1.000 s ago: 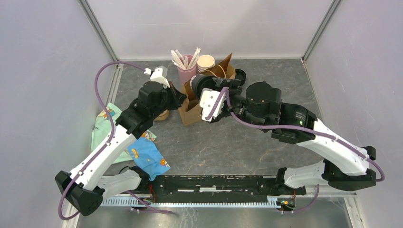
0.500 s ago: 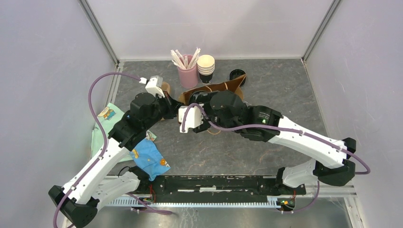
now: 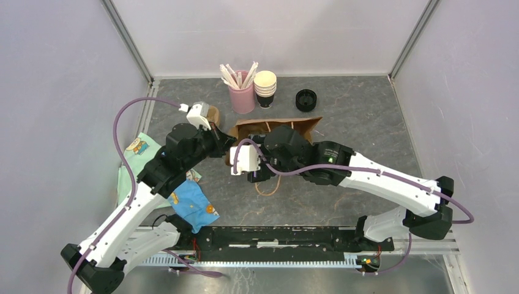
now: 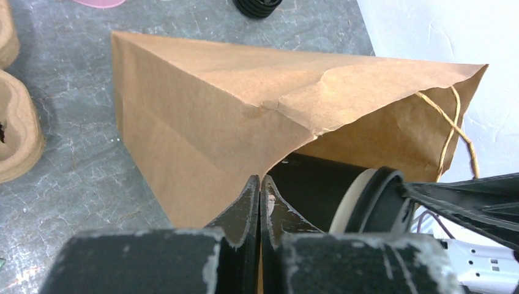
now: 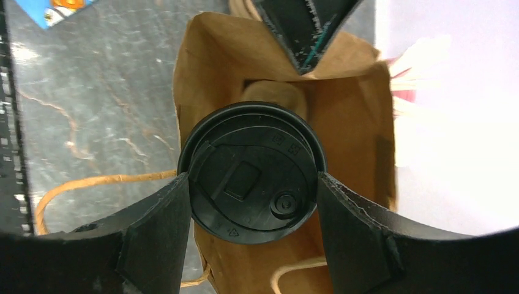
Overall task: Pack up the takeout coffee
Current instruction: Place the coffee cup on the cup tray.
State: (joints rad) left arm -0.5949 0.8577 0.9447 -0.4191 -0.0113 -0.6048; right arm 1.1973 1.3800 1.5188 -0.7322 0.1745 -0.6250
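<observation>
The takeout coffee (image 5: pixel 252 173), a black cup with a round black lid, sits in the open mouth of the brown paper bag (image 5: pixel 349 110). My right gripper (image 5: pixel 252 187) is shut on it, one finger on each side of the lid. In the left wrist view the cup (image 4: pixel 324 187) lies inside the bag (image 4: pixel 232 110). My left gripper (image 4: pixel 261 184) is shut on the bag's mouth edge. In the top view the bag (image 3: pixel 287 124) stands upright, with my left gripper (image 3: pixel 225 147) at its left corner. The right wrist hides the cup there.
A pink cup of straws (image 3: pixel 242 95), a stack of lidless cups (image 3: pixel 265 89) and a stack of black lids (image 3: pixel 306 99) stand behind the bag. A cardboard cup carrier (image 3: pixel 212 115) lies to the left. Patterned cloths (image 3: pixel 191 203) lie at the near left.
The bag's mouth has moved nearer. My right arm swung left and nearer, carrying the cup into the bag's mouth. My left gripper kept its hold on the bag's edge.
</observation>
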